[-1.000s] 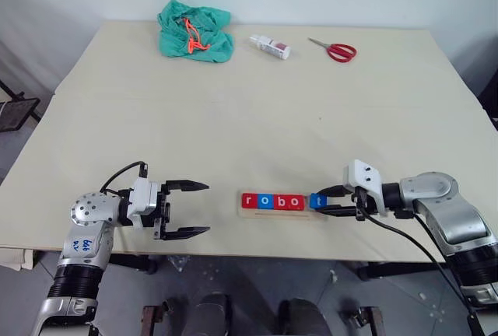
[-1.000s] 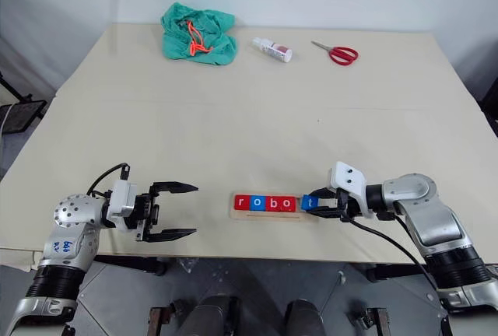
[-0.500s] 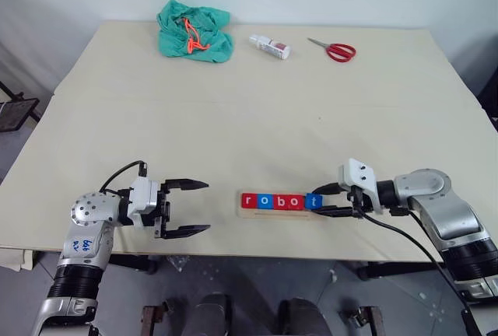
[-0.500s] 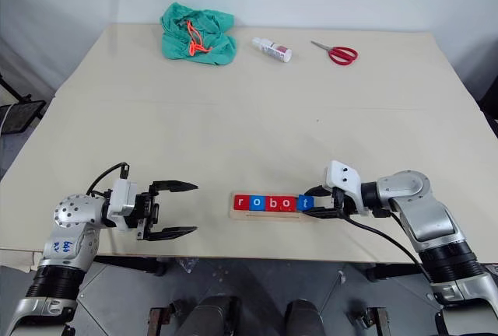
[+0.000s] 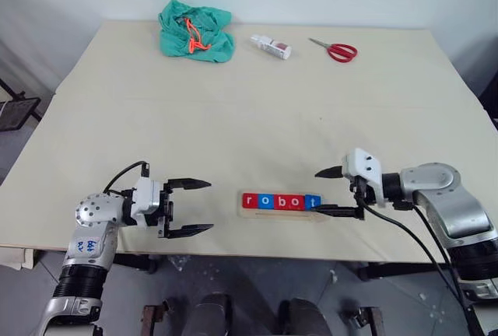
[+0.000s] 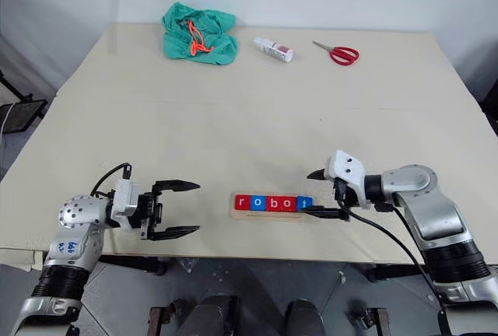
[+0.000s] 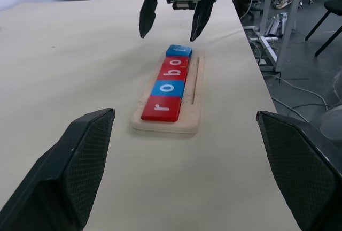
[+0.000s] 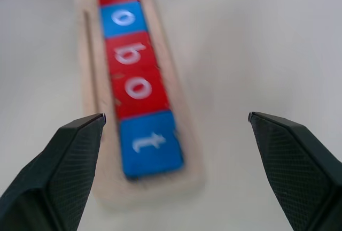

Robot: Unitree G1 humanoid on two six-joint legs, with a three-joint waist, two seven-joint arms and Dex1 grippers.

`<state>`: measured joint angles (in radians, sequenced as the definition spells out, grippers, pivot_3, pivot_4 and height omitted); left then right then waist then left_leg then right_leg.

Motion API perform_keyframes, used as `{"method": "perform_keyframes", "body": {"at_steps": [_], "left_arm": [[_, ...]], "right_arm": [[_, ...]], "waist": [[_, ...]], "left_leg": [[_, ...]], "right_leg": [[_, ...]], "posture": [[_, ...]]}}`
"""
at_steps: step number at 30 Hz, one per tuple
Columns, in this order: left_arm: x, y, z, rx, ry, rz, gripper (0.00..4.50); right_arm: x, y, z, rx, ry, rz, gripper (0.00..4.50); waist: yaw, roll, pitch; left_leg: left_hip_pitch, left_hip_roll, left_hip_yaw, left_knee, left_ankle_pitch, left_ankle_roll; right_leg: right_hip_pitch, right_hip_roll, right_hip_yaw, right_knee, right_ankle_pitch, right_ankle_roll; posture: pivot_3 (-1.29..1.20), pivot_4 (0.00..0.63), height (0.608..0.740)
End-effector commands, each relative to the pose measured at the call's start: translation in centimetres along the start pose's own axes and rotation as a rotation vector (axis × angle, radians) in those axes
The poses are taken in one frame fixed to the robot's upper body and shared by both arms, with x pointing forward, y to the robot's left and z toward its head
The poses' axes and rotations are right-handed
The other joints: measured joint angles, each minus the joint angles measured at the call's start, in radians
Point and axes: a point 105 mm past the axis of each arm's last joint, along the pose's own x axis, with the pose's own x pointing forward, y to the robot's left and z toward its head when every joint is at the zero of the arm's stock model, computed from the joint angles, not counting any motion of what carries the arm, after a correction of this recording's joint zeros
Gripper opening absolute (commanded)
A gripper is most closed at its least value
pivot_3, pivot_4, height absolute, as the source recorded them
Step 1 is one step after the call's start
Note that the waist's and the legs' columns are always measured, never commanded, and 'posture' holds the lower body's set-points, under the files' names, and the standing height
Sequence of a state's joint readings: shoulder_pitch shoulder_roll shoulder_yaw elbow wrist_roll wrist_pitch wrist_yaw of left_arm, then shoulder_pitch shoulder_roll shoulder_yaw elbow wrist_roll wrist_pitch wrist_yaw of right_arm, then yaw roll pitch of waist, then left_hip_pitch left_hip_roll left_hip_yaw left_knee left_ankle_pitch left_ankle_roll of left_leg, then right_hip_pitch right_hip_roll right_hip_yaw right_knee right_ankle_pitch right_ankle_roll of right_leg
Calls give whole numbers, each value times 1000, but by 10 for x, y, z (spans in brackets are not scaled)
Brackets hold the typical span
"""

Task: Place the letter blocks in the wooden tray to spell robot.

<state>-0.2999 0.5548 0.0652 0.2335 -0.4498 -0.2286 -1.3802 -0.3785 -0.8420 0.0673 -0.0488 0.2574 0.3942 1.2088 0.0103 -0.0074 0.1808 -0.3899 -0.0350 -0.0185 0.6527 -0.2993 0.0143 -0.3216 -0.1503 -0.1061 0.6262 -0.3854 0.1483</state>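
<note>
Red and blue letter blocks sit in a neat row in the wooden tray. They read r, o, b, o, t. The r, the b and the second o are red. The first o and the t are blue. The blocks touch each other side by side. The tray lies low in the middle of the head pictures, near the front edge of the big pale table.

The right gripper is just to the right of the tray, at the end where the blue t is. Its two black fingers are spread wide apart. One finger sits higher in the picture and the other lies low beside the tray's end. Nothing is between them. In the right wrist view the t block sits between the two dark finger pads, but they do not touch it.

The left gripper is at the lower left of the head pictures, well apart from the tray. It points toward the tray. Its fingers are wide apart too, and it holds nothing.

At the top of the picture, far from the tray, lie three more things. A green cloth with an orange cord is at the upper left. A small white bottle lies on its side near the top middle. Red scissors lie to the right of the bottle.
</note>
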Motion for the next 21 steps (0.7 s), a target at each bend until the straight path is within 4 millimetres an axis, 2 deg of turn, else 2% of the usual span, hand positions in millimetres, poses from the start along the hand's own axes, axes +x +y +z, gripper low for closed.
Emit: {"method": "perform_keyframes", "body": {"at_steps": [1, 6, 10, 21], "left_arm": [[2, 3, 2, 26, -13, 1, 4500], [7, 4, 1, 27, -26, -5, 4500], [8, 3, 1, 30, -30, -10, 4500], [1, 1, 0, 25, -16, -4, 4500]], "right_arm": [[-8, 0, 6, -19, -8, -32, 3252], [-5, 1, -4, 6, 33, -48, 1487], [0, 2, -2, 10, 19, -42, 70], [10, 6, 3, 8, -9, -4, 29]], "waist": [[0, 0, 0], [-7, 0, 0], [-9, 0, 0], [-9, 0, 0]], "left_leg": [[0, 0, 0, 0, 0, 0], [0, 1, 1, 0, 0, 0], [0, 0, 1, 0, 0, 0], [0, 0, 0, 0, 0, 0]], "right_leg": [[0, 0, 0, 0, 0, 0], [0, 0, 0, 0, 0, 0], [0, 0, 0, 0, 0, 0], [0, 0, 0, 0, 0, 0]], "posture": [[0, 150, 740], [0, 150, 740], [0, 150, 740], [0, 150, 740]]}}
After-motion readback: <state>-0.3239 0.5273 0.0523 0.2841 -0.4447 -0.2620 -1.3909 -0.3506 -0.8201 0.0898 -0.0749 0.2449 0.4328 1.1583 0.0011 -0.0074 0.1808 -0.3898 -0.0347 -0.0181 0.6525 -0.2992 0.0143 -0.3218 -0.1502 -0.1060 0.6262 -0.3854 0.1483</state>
